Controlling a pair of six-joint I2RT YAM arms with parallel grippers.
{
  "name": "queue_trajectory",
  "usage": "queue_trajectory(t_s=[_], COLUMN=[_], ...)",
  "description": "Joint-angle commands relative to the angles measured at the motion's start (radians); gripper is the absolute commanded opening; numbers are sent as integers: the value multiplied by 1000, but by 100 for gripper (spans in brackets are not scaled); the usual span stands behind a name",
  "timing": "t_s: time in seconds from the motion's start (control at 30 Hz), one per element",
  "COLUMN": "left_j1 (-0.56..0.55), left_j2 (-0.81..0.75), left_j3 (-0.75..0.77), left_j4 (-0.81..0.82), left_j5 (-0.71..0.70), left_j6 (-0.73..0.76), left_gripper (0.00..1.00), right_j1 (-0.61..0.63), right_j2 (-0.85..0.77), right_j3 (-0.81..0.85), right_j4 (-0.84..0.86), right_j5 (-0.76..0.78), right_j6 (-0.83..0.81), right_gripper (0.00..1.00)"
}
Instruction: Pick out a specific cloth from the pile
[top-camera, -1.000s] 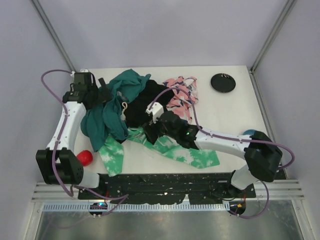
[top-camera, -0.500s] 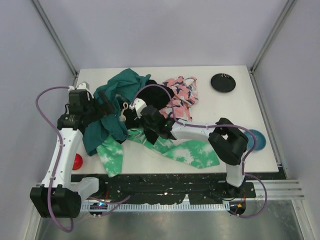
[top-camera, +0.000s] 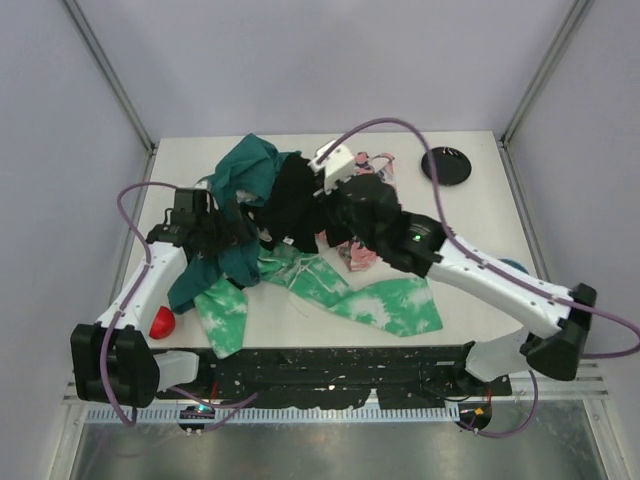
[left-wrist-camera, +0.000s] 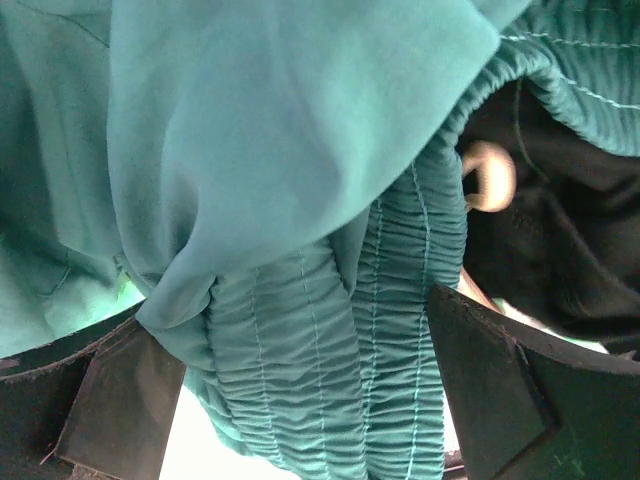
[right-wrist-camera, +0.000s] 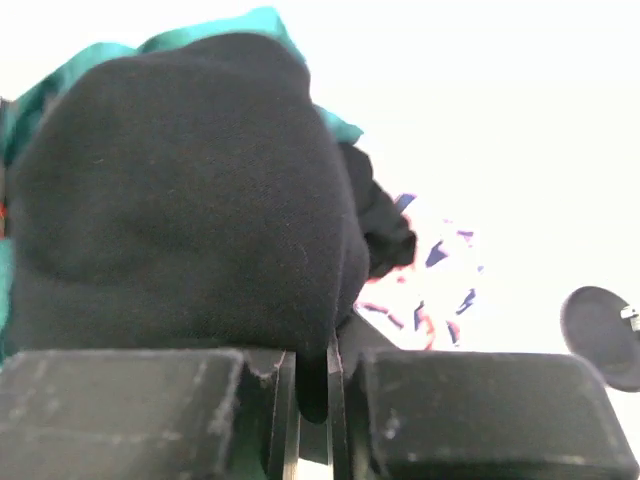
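Observation:
My right gripper (top-camera: 316, 196) (right-wrist-camera: 312, 372) is shut on a fold of the black cloth (top-camera: 292, 205) (right-wrist-camera: 180, 200), which hangs raised above the pile (top-camera: 262, 262). The pile also holds a teal cloth (top-camera: 243, 172), a green-and-white tie-dye cloth (top-camera: 385, 305) and a pink floral cloth (top-camera: 361, 255). My left gripper (top-camera: 232, 236) (left-wrist-camera: 310, 390) is open, its fingers on either side of a gathered band of the teal cloth (left-wrist-camera: 330, 330). Black fabric (left-wrist-camera: 570, 240) lies just to the right of that band.
A black disc (top-camera: 446, 165) lies at the table's back right. A red ball (top-camera: 162, 322) sits by the left arm's base. A blue object (top-camera: 508, 265) peeks out behind the right arm. White table (top-camera: 480, 215) shows on the right.
The right gripper closed on the black cloth and rose toward the back right with it. The left gripper moved right into the teal cloth, staying open.

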Motion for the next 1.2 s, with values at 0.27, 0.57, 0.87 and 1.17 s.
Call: queue_trajectory(t_s=[0.27, 0.57, 0.87, 1.17], left_j1=[-3, -4, -24, -49], left_j2=[100, 128, 73, -7], left_j3=[19, 36, 33, 43], left_j4=[48, 30, 25, -2], left_j5=[-18, -30, -26, -12], left_j6=[-15, -10, 4, 21], left_gripper=[100, 100, 100, 100], right_j1=[-5, -39, -405, -658], right_j2=[-212, -108, -195, -280], right_j3=[440, 771, 612, 322], right_j4=[19, 27, -19, -116], right_j5=[366, 561, 565, 258], right_j6=[-258, -471, -383, -111], right_gripper=[5, 5, 5, 5])
